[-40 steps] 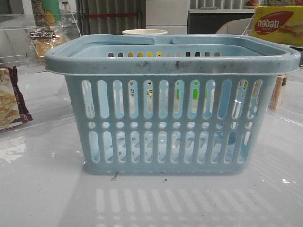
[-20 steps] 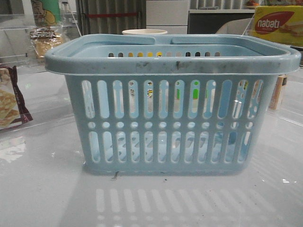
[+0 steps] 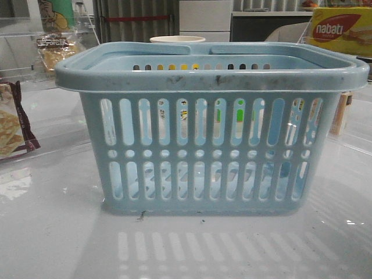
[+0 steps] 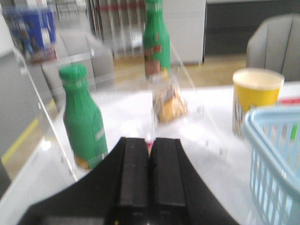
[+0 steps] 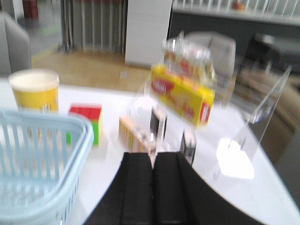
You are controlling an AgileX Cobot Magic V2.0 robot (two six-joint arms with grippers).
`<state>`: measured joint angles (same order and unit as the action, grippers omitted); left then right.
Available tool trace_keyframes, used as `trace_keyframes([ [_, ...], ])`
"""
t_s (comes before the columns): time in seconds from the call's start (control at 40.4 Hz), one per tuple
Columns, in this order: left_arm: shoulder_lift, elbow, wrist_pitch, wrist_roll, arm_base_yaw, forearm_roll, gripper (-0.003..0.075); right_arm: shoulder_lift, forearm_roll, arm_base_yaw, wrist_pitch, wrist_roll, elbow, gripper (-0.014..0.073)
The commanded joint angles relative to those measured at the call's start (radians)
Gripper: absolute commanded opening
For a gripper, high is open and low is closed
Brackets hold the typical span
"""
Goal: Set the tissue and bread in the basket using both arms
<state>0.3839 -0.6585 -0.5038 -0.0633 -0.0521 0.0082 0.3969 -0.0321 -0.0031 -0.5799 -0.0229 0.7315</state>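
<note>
Pale blue slotted basket, golden-yellow bread, green bottle, yellow-red box

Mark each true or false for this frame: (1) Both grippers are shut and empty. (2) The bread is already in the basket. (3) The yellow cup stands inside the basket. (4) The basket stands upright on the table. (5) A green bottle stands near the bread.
1. True: the left gripper and right gripper both have their fingers together, holding nothing.
2. False: the bread sits outside the basket, on the table beyond the left gripper.
3. False: the yellow cup stands on the table outside the basket.
4. True.
5. True: a green bottle stands beside it.
</note>
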Motion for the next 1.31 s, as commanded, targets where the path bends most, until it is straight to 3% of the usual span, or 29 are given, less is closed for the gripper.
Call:
trace_keyframes([
  [0.0, 0.057, -0.031, -0.008, 0.011, 0.002, -0.008, 0.0090, 0.084, -0.009, 0.000, -0.011, -0.002, 0.033, 0.0055],
  [0.149, 0.120, -0.031, -0.125, 0.011, 0.002, -0.008, 0.0090, 0.176, -0.009, 0.000, -0.102, -0.002, 0.033, 0.0055],
  [0.421, 0.186, -0.031, -0.155, 0.011, 0.002, -0.008, 0.0109, 0.266, -0.009, 0.000, -0.182, -0.002, 0.033, 0.0062],
  [0.47, 0.189, -0.031, -0.155, 0.011, 0.002, -0.008, 0.0149, 0.271, -0.009, 0.000, -0.185, -0.002, 0.033, 0.0092],
  [0.52, 0.189, -0.031, -0.155, 0.011, 0.002, -0.008, 0.0241, 0.274, -0.009, 0.000, -0.187, -0.002, 0.033, 0.0160],
  [0.644, 0.189, -0.031, -0.153, 0.011, 0.002, -0.008, 0.0466, 0.274, -0.009, 0.000, -0.187, -0.002, 0.033, 0.0394],
  [0.693, 0.189, -0.031, -0.150, 0.011, 0.002, -0.008, 0.0510, 0.275, -0.012, 0.000, -0.187, -0.002, 0.033, 0.0468],
  [0.792, 0.189, -0.031, -0.150, 0.011, 0.002, -0.008, 0.0513, 0.279, -0.012, 0.000, -0.187, -0.002, 0.033, 0.0531],
  [1.287, 0.189, -0.031, -0.145, 0.011, -0.006, -0.042, 0.0506, 0.330, -0.043, -0.011, -0.171, 0.008, 0.035, 0.0529],
])
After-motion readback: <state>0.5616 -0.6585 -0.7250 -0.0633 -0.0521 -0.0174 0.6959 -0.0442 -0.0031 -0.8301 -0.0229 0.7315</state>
